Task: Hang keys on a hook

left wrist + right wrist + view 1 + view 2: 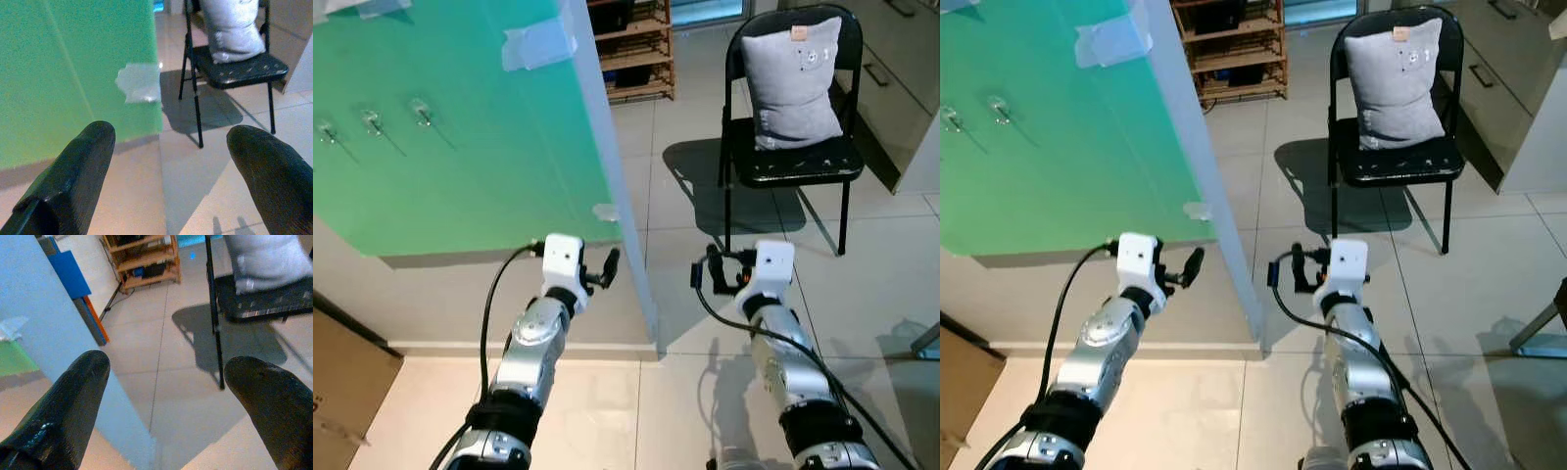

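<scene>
Three hooks sit in a row on the green panel, near its upper left corner as I see it from the head camera. They look like small clear or metal pegs, and all look bare. Three patches of tape hold the panel to the wall, one at its top left, one at its top right corner and one at its lower right edge.

Left hand: raised in front of the wall near the panel's lower right corner, fingers apart, nothing between them. Its wrist view confirms the gap, with the panel edge and the lower tape patch beyond.

Right hand: raised over the tiled floor, just past the wall's end, fingers apart, also empty.

Further right, a black folding chair stands on the floor with a grey cushion leaning against its back. A wooden shelf unit is behind, at the top of the view.

Keys: I cannot find them anywhere, not in either hand, not on the chair seat, not on the floor.

Judgement: the task stands at its start, in the search step. No hanging is possible until the keys are located and picked up. Next move calls for turning or walking to look for them, then a return to the panel, whose lower part is about level with both hands at present.
</scene>
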`<state>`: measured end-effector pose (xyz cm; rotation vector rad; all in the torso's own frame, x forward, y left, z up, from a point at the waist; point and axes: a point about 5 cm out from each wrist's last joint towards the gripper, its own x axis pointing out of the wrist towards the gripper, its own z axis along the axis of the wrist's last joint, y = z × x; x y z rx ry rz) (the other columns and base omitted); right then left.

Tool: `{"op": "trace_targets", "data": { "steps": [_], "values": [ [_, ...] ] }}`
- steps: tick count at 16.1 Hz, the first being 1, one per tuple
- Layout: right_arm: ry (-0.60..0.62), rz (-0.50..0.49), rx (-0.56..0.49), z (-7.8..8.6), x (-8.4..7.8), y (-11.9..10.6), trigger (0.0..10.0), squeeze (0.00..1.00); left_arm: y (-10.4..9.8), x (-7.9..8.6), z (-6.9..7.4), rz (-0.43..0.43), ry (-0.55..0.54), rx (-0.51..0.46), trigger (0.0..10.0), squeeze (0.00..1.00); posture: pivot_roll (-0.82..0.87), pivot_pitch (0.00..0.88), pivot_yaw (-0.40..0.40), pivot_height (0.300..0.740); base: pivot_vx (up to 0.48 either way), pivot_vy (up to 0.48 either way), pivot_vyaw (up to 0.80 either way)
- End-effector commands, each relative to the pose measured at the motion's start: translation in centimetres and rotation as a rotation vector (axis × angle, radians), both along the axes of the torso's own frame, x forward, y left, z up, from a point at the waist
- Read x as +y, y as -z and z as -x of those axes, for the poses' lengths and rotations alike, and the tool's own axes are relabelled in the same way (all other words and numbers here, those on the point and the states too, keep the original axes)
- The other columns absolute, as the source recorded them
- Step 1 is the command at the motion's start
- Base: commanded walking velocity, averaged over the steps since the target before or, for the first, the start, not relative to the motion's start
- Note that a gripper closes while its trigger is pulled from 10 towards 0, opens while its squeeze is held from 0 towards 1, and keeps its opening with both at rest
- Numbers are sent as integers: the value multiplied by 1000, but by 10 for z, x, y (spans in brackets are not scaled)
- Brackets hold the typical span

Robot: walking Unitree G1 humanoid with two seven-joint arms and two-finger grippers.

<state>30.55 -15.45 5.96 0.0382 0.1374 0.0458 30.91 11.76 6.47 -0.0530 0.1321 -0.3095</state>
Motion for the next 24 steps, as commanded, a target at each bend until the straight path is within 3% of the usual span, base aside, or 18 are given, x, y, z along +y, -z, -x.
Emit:
{"op": "trace_targets", "data": {
  "steps": [1,4,6,7,9,17,24],
  "values": [
    [-19,36,-35,0,3,-5,10000,0,2,13,4,-13,-21,-14,10000,0,-280,0,219,740,0,0,0],
    [-29,104,6,13,-28,2,10000,0,20,39,25,-33,-122,14,10000,0,-260,0,140,740,0,0,0],
    [-46,103,6,10,-27,-1,10000,0,24,34,27,-18,-122,20,10000,0,-263,0,121,740,0,0,0],
    [-76,113,-7,4,-23,-6,10000,0,23,20,26,3,-109,8,10000,0,-265,0,91,740,0,0,0],
    [-80,106,-9,0,-18,-7,10000,0,15,8,19,30,-76,-18,10000,0,-266,0,98,740,0,0,0],
    [-33,61,25,4,-16,5,10000,0,6,-1,7,-6,-8,-35,10000,0,-282,0,135,740,0,0,0],
    [-22,31,77,9,-16,17,10000,0,7,-1,4,18,17,-9,10000,0,-290,0,156,740,0,455,-63]
  ]
}}
